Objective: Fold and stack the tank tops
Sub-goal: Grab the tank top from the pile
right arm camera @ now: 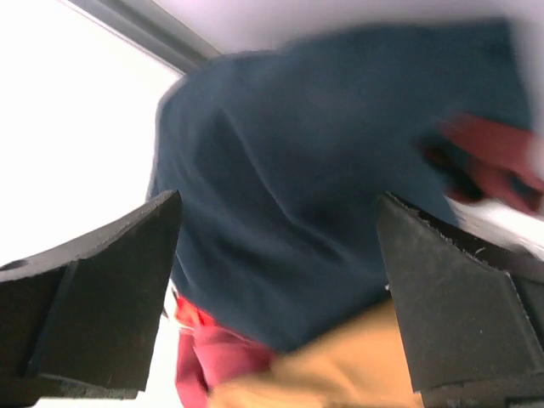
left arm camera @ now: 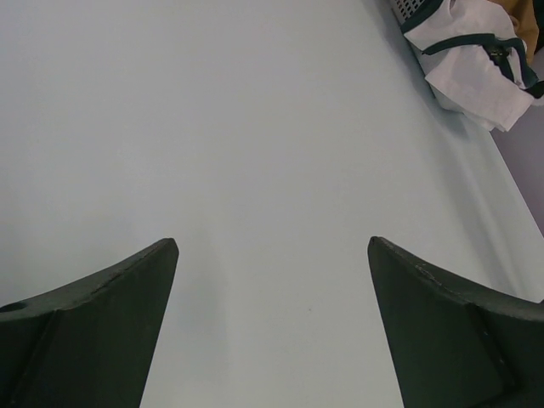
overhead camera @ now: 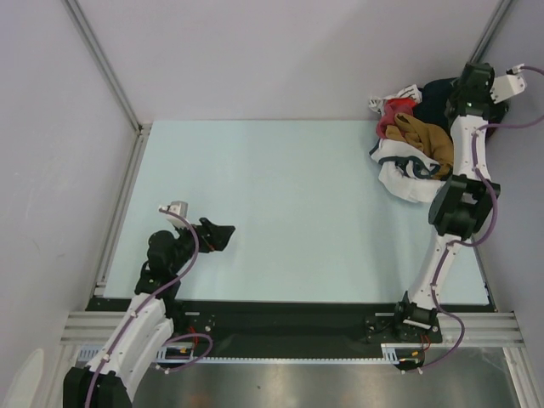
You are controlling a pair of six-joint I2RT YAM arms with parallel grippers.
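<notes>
The tank tops lie crumpled in one heap at the table's far right corner. The dark navy one (overhead camera: 435, 92) with maroon trim (overhead camera: 396, 110) is at the back. The white one (overhead camera: 404, 177) with navy trim lies in front, with an ochre fold (overhead camera: 425, 136) on top. My right gripper (overhead camera: 469, 100) hovers over the navy cloth (right arm camera: 323, 161), open, nothing between its fingers (right arm camera: 276, 246); this view is blurred. My left gripper (overhead camera: 217, 234) is open over the bare table (left arm camera: 272, 255) at the near left, far from the heap. The white top (left arm camera: 472, 59) shows at that view's upper right.
The pale blue table (overhead camera: 280, 187) is bounded by a metal frame post (overhead camera: 102, 59) at the back left and grey walls. The right arm (overhead camera: 455, 204) reaches along the table's right edge beside the heap.
</notes>
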